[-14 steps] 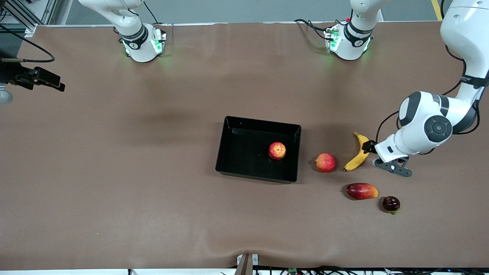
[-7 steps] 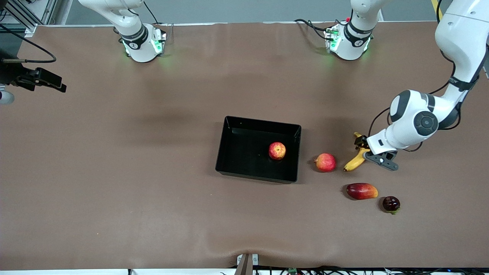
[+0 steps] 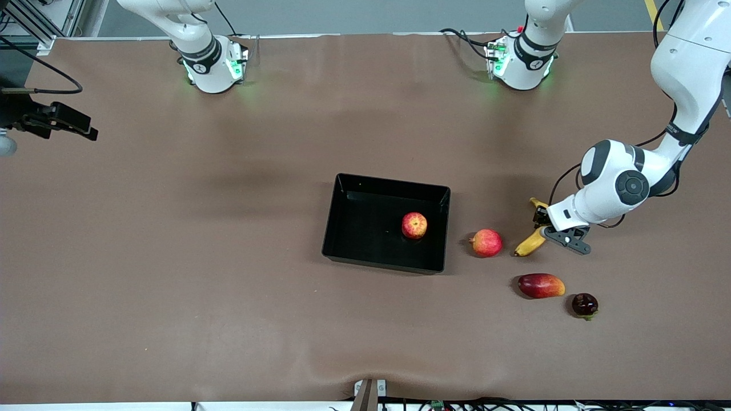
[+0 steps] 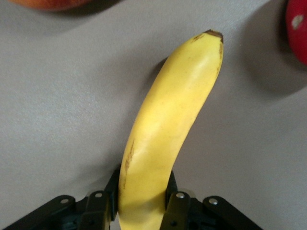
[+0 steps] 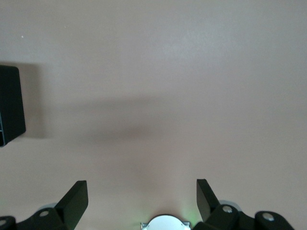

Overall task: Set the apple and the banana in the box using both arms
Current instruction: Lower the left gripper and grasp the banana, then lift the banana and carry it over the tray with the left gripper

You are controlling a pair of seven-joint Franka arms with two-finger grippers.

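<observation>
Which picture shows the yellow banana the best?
The left wrist view: the banana fills it, pinched in the left hand. The front view shows it small and partly hidden. The right wrist view shows none of it.

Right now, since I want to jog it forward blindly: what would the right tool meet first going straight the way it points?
Most likely only bare table: the open right tool faces plain tabletop, with the box corner off to one side of its line. Depth is unclear.
</observation>
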